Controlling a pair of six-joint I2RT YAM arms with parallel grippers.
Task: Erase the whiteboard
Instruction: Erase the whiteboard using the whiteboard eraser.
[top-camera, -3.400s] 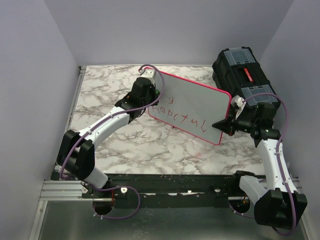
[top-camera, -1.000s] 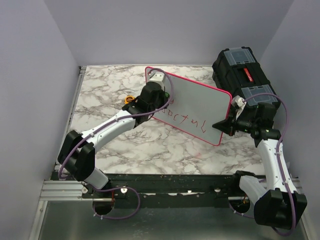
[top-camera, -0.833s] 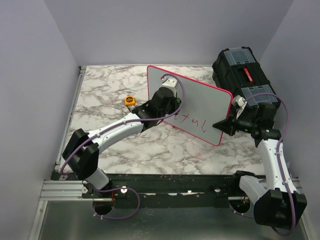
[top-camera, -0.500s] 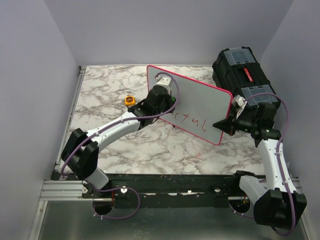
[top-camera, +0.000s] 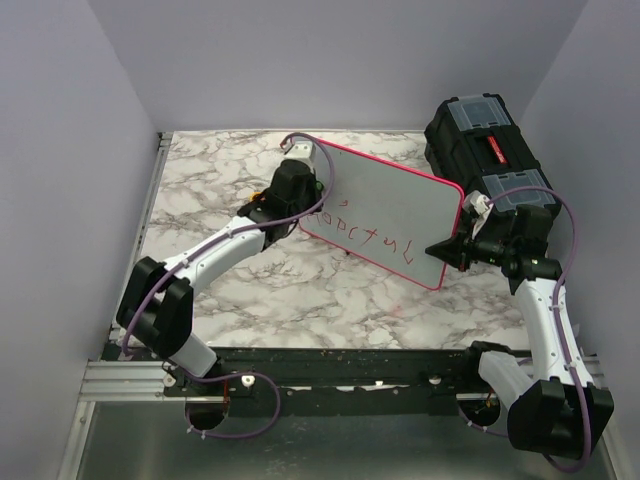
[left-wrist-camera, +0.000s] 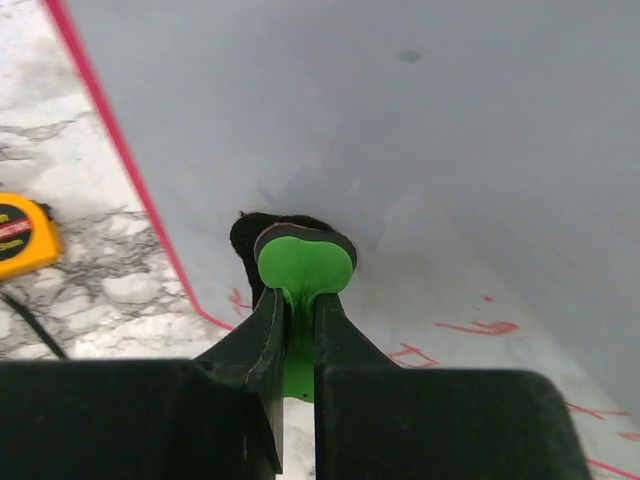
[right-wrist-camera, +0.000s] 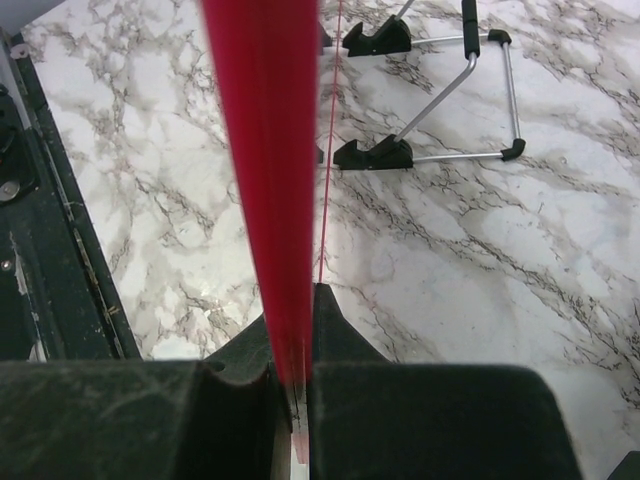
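The whiteboard (top-camera: 395, 200) stands tilted on the marble table, with red lettering (top-camera: 365, 236) along its lower part. My left gripper (top-camera: 308, 196) is shut on a green eraser (left-wrist-camera: 303, 265), whose black pad presses on the board (left-wrist-camera: 420, 140) near its left rim. Red marks (left-wrist-camera: 478, 327) show just right of the eraser. My right gripper (top-camera: 446, 249) is shut on the board's pink-red rim (right-wrist-camera: 262, 150) at the right corner. The board's wire stand with black feet (right-wrist-camera: 440, 100) shows behind it in the right wrist view.
A black toolbox (top-camera: 485, 150) sits at the back right, close behind the right arm. A yellow tape measure (left-wrist-camera: 20, 235) lies on the table just left of the board. Grey walls close in the table on three sides.
My left gripper with the eraser swept right over the board, then came back to its left edge. The right gripper and the board have not moved.
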